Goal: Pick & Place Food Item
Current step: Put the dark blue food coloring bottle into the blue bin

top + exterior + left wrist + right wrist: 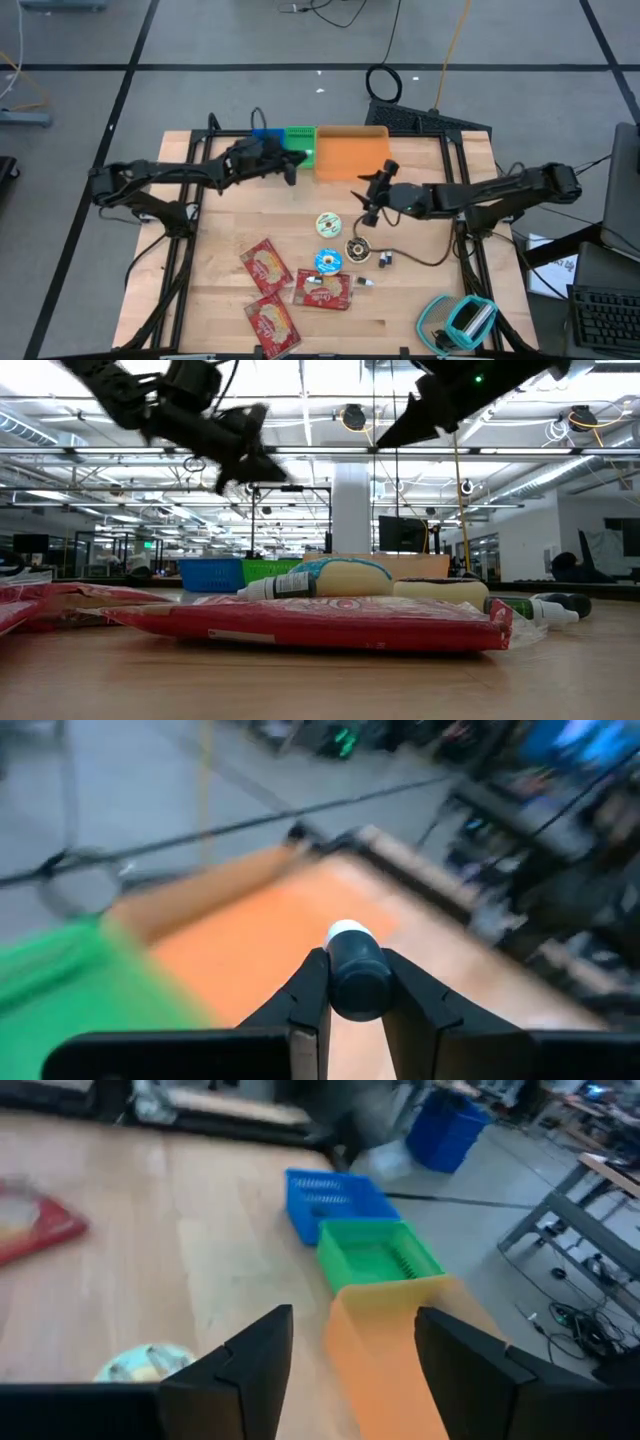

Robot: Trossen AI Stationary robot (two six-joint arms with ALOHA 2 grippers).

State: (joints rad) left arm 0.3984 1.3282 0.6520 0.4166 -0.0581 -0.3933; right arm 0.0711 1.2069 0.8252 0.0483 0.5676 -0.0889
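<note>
The left gripper's [345, 995] fingers [305, 1005] were clamped on a small dark cylindrical bottle with a white cap [355, 975], held in the air above the far part of the wooden surface [220, 310], near the shallow orange plastic tray [350, 152] and the green plastic basket [300, 140] to its left. A blue basket [265, 135] sat just left of the green one.

The right gripper [345, 1345] hung over the surface just near of the orange tray, its fingers [245, 1355] spread apart and holding nothing.

To do the placing well, the left arm should probably carry the bottle fully inside the chosen container's rim, lower it close to the floor of the container, and only then part the fingers, so the round bottle would not roll or bounce out.

Red snack packets [265, 265] and ring-shaped rolls [328, 224] lay on the near surface.
</note>
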